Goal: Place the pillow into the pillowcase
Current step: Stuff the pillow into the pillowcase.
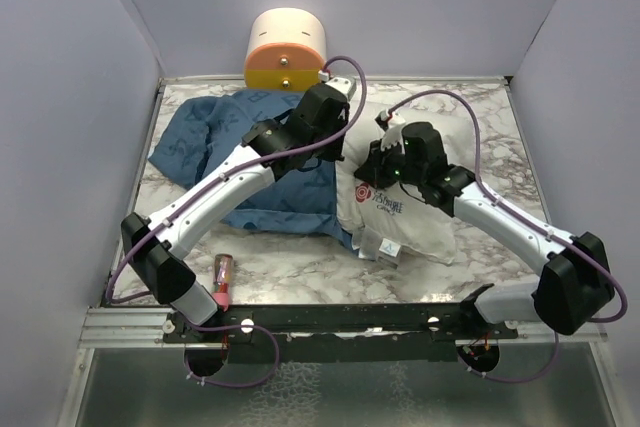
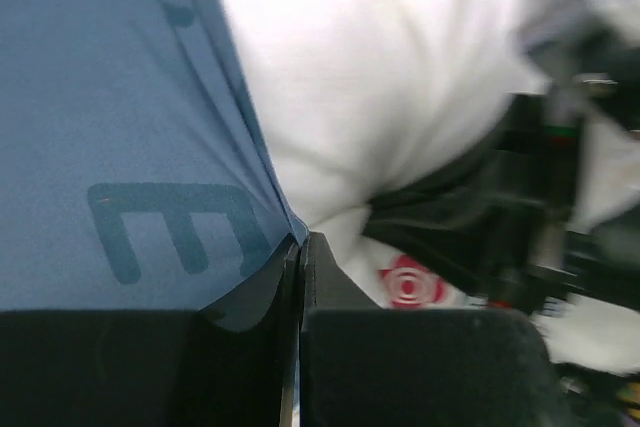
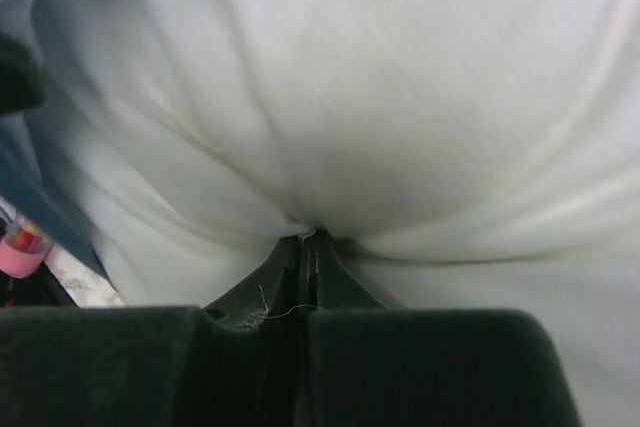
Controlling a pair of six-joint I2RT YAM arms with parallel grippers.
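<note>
Plump white rectangular fabric pillow (image 1: 425,232): lies on the table right of centre, with the red printed label and tags at its near-left end. Its left part is inside the case and only the right part is uncovered.

Blue cloth pillowcase with lighter blue letters (image 1: 197,142): crumpled left of centre. Its right edge is around the pillow's left part, and blue shows at the pillow's near-left corner.

Right gripper (image 3: 308,237): jaws together, clamped on a pinch of pillow fabric, with puckers radiating from the grip.

Left gripper (image 2: 300,244): jaws together on the pillowcase edge, right beside the pillow.

Grey-veined marble tabletop (image 1: 480,112): carries both.

Cream-and-orange cylinder (image 1: 287,47): at the far edge.

Small pink-red tube (image 1: 224,271): near edge, by the left arm's base.
</note>
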